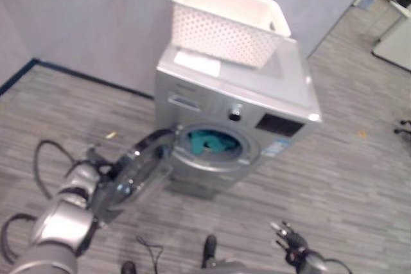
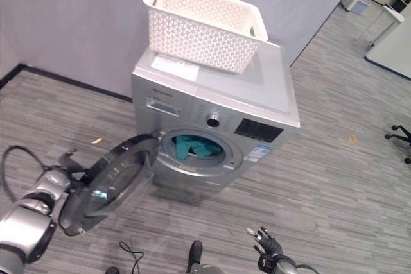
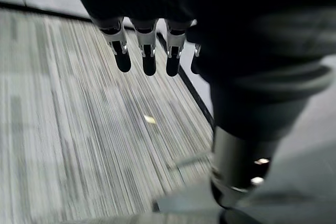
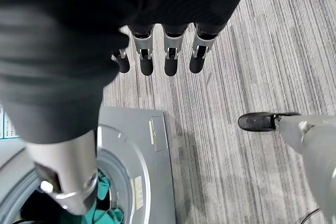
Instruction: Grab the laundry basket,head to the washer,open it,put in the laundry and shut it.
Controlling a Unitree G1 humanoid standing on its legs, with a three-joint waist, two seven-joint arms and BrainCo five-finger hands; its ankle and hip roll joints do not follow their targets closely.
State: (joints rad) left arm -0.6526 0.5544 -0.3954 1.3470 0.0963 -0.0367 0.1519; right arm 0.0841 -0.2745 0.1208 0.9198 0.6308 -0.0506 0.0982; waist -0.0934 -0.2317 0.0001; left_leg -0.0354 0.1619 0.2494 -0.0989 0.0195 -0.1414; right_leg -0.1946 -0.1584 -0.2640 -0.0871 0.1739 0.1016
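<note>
Left robot hand (image 2: 64, 162): sits behind the outer face of the round glass-and-silver washer door (image 2: 109, 187), mostly hidden by it in the head views. Contact with the door cannot be made out. Its wrist view shows straight dark-tipped fingers (image 3: 148, 59) held in a row above the grey striped floor (image 3: 79, 129); nothing held, hand open.

Right robot hand (image 2: 264, 245): low at the bottom edge of the head views, partly cut off, well apart from the machine. Fingers (image 4: 170, 59) straight and spread over the floor, open, empty.

Washer door: swung wide on its hinge at the robot's left side of the opening, tilted toward the floor.

Silver front-loading washer (image 2: 257, 104): stands against the pale grey wall. Round drum opening exposed. Inside, teal cloth laundry (image 2: 192, 147) lies bunched in the drum; the rest of the drum is dark and hard to read. The right wrist view catches a corner of the same teal cloth past the door ring.

White perforated plastic laundry basket (image 2: 199, 27): rests on the washer's flat top, toward the wall side, tilted. Its inside is only partly visible; what shows looks bare.

A small yellowish scrap (image 2: 97, 140) lies on the floor by the washer; what it is cannot be told.
</note>
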